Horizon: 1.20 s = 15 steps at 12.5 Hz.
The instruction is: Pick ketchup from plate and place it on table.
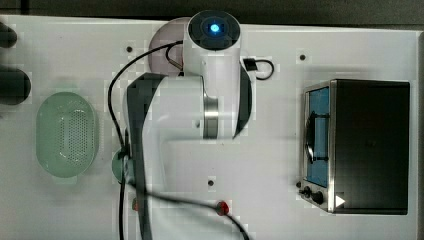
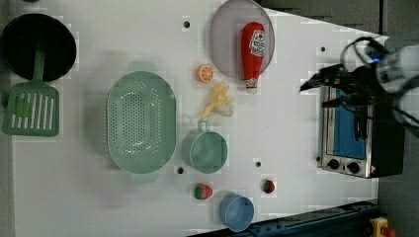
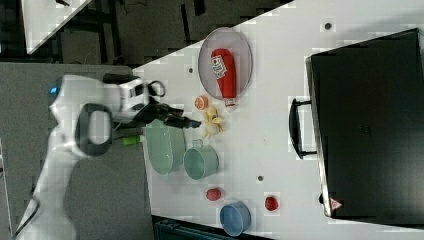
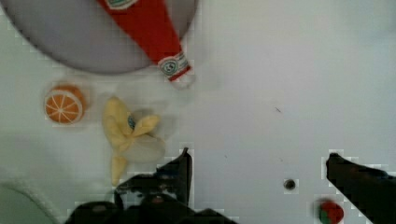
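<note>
The red ketchup (image 2: 252, 47) bottle lies flat on the greyish-lilac plate (image 2: 225, 44), its pale cap end reaching over the rim toward the banana. In the right view the ketchup (image 3: 225, 70) crosses the plate (image 3: 241, 52) the same way. My gripper (image 4: 259, 161) hangs open above the white table (image 2: 286, 128), apart from the bottle, with nothing between its fingers (image 4: 183, 165). The wrist view has the ketchup (image 4: 149, 28) neck and the plate (image 4: 70, 42) ahead of it. From the left view my gripper (image 2: 314, 95) stands in front of the oven.
An orange slice (image 2: 205, 73) and a peeled banana (image 2: 217, 100) lie beside the plate. A green cup (image 2: 205, 150), a green basket (image 2: 142, 122), a blue cup (image 2: 236, 212) and a strawberry (image 2: 202, 191) sit further along. A toaster oven (image 2: 353, 143) stands at the left view's right.
</note>
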Each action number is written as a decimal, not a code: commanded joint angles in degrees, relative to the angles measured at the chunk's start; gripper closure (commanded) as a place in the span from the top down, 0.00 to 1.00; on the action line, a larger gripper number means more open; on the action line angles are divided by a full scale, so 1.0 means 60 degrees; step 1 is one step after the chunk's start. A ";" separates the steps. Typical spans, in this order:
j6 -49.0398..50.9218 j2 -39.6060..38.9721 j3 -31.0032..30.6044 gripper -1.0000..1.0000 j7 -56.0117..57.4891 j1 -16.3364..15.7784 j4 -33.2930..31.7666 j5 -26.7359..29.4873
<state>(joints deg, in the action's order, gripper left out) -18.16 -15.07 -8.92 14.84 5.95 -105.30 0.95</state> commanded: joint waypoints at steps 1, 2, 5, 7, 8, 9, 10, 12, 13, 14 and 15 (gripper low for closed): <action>-0.0978 -0.0435 -0.0057 1.00 0.2065 -0.0315 0.0132 -0.0143; -0.1422 -0.0804 -0.0059 1.00 0.2322 -0.0376 0.0143 -0.0268; -0.2908 -0.1884 -0.0059 1.00 0.2479 -0.0617 0.0356 -0.1089; -0.3845 -0.2550 -0.0057 1.00 0.2488 -0.0717 0.0692 -0.1735; -0.4187 -0.2853 -0.0058 1.00 0.2520 -0.0744 0.0852 -0.2027; -0.4491 -0.3137 -0.0056 1.00 0.2521 -0.0763 0.1002 -0.2205; -0.4681 -0.3415 -0.0041 1.00 0.2520 -0.0765 0.1109 -0.2371; -0.5240 -0.3900 -0.0012 1.00 0.2521 -0.0762 0.1238 -0.2419; -0.5529 -0.4110 0.0003 1.00 0.2523 -0.0762 0.1270 -0.2420; -0.5899 -0.4299 0.0004 1.00 0.2520 -0.0764 0.1278 -0.2421; -0.6225 -0.4477 0.0021 1.00 0.2523 -0.0764 0.1284 -0.2421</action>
<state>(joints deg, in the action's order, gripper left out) -54.11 -42.36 -8.74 27.98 1.25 -99.09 -13.96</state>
